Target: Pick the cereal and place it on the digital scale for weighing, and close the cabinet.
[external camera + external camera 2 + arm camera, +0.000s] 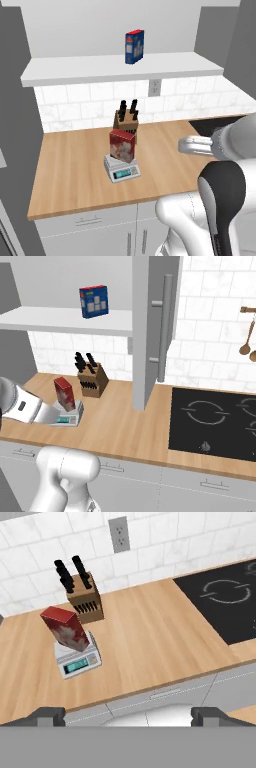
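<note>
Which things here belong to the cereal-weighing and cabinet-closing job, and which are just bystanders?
Job:
cereal, standing on the scale
digital scale
cabinet, door open
gripper, open and holding nothing

Bystanders:
blue box on the shelf
knife block
cooktop
hanging spoons

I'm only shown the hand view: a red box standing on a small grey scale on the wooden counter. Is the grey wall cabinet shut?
Observer: No. The flat grey cabinet door with the long metal bar handle stands swung open over the counter.
Operator: Is anything inside?
Observer: A blue box stands upright on the white shelf.
Operator: What's on the wall by the stove?
Observer: Wooden spoons hang on the tiles above the black cooktop.
</note>
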